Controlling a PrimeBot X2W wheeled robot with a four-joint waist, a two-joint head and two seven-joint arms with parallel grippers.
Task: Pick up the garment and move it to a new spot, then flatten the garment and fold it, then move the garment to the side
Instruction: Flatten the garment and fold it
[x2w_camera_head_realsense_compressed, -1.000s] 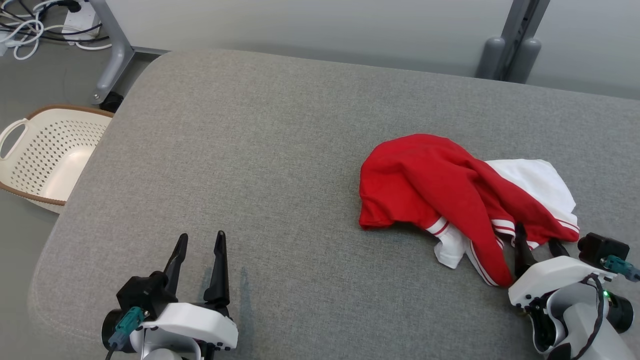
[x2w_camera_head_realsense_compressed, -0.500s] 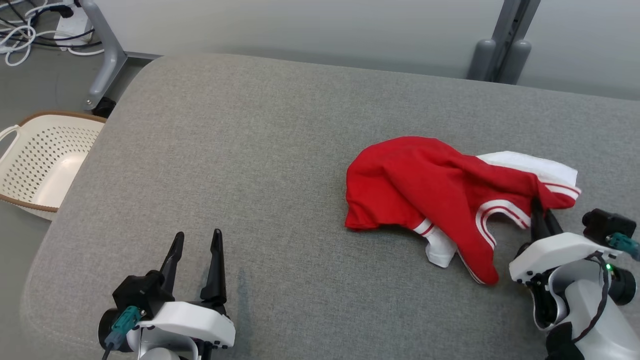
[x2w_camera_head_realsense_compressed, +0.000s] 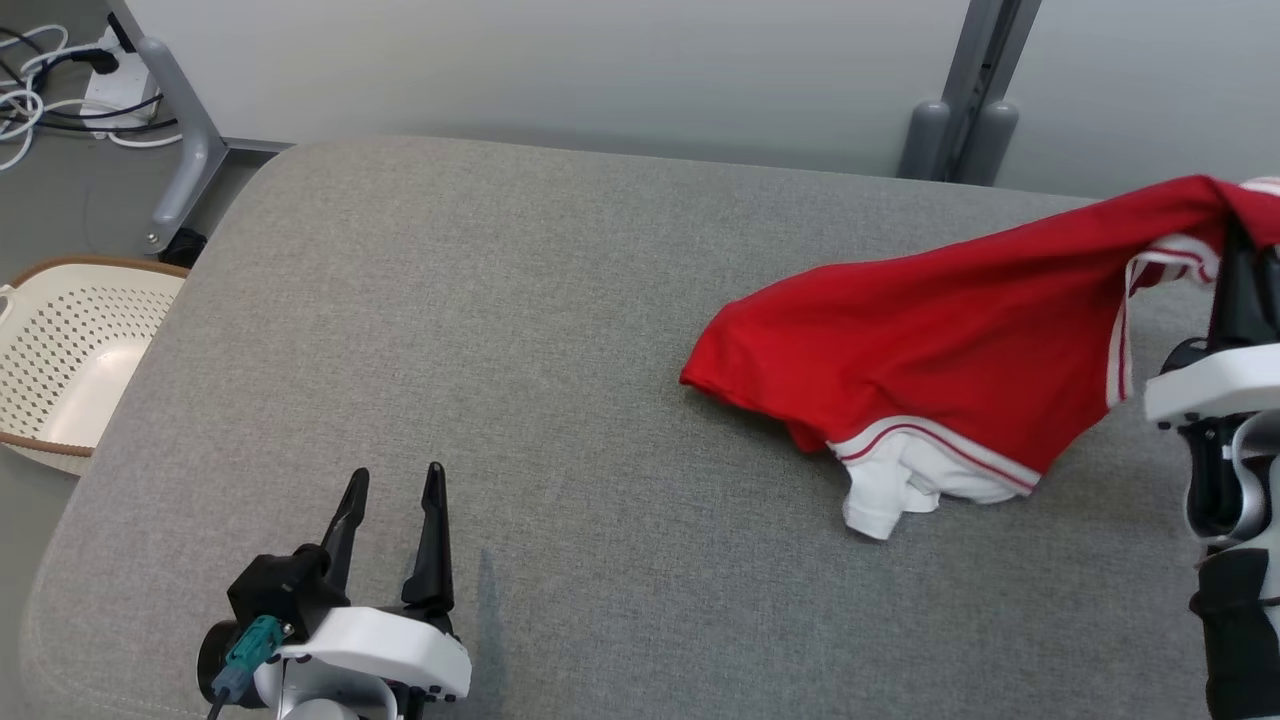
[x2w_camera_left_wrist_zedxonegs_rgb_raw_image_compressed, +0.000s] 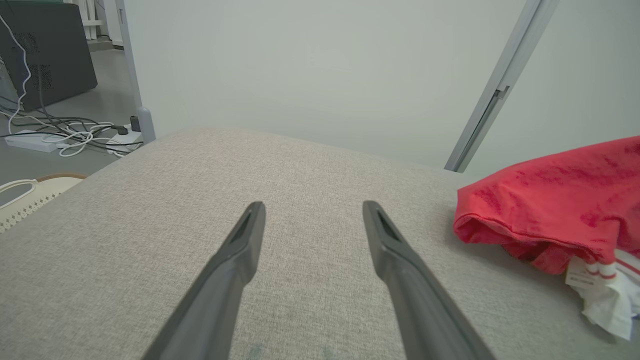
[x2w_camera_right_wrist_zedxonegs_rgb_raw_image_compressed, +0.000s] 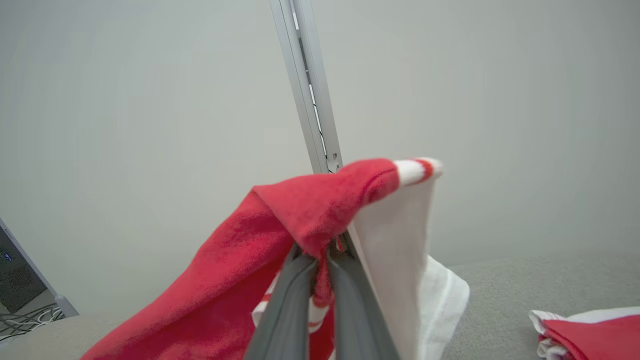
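Observation:
The garment (x2w_camera_head_realsense_compressed: 930, 350) is red with white panels and striped trim. One end hangs high at the right of the head view, and the other end still drags on the grey cushion (x2w_camera_head_realsense_compressed: 520, 330). My right gripper (x2w_camera_head_realsense_compressed: 1245, 235) is shut on the raised end. In the right wrist view the garment (x2w_camera_right_wrist_zedxonegs_rgb_raw_image_compressed: 305, 210) drapes over my right gripper (x2w_camera_right_wrist_zedxonegs_rgb_raw_image_compressed: 322, 250), cloth pinched between the closed fingers. My left gripper (x2w_camera_head_realsense_compressed: 392, 485) rests open at the lower left, nothing between its fingers, well left of the garment (x2w_camera_left_wrist_zedxonegs_rgb_raw_image_compressed: 550, 205). In the left wrist view my left gripper (x2w_camera_left_wrist_zedxonegs_rgb_raw_image_compressed: 312, 210) points across bare cushion.
A cream perforated laundry basket (x2w_camera_head_realsense_compressed: 60, 360) stands on the floor past the cushion's left edge. Cables and a power strip (x2w_camera_head_realsense_compressed: 60, 80) lie on the floor at the back left. A grey metal post (x2w_camera_head_realsense_compressed: 960, 90) rises behind the cushion.
My right gripper closed on the garment's near edge and lifted it up to the right, stretching the cloth out. The head camera also shifted. My left gripper stayed put.

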